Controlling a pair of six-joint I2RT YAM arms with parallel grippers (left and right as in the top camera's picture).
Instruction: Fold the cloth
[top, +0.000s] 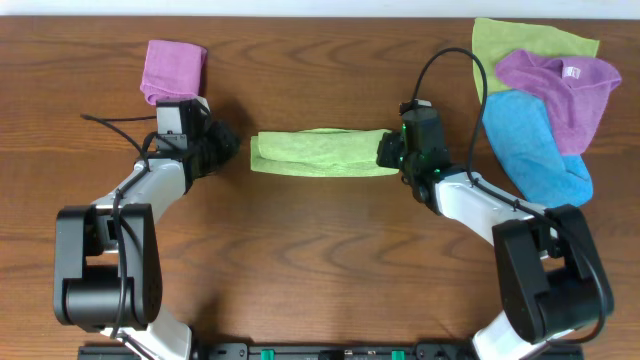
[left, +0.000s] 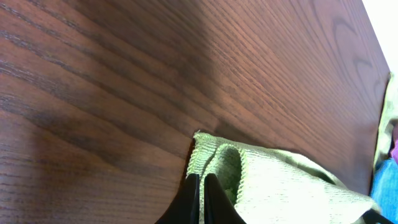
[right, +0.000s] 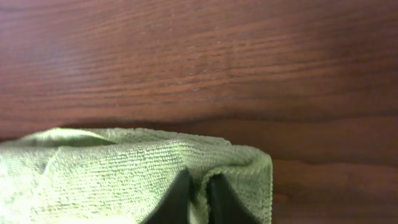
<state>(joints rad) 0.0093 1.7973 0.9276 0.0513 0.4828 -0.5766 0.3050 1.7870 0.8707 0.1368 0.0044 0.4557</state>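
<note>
Right gripper (right: 199, 182) fingers sit a little apart at the cloth (right: 124, 165); I cannot tell if they pinch it. Left gripper (left: 200, 179) is closed tight, empty. The cloth lies folded on the table (top: 320, 260). A snagged finger could drag it open. One bright green cloth, two purple cloths (top: 173, 68), one blue cloth (top: 535, 150), one yellow-green cloth (top: 510, 40).

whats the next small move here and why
Probably open the right claw and lift it away from the cloth. The cloth already lies as a flat strip, the left claw is shut just off its left end, and the right claw is at its right end, though I cannot tell if it pinches the cloth.
</note>
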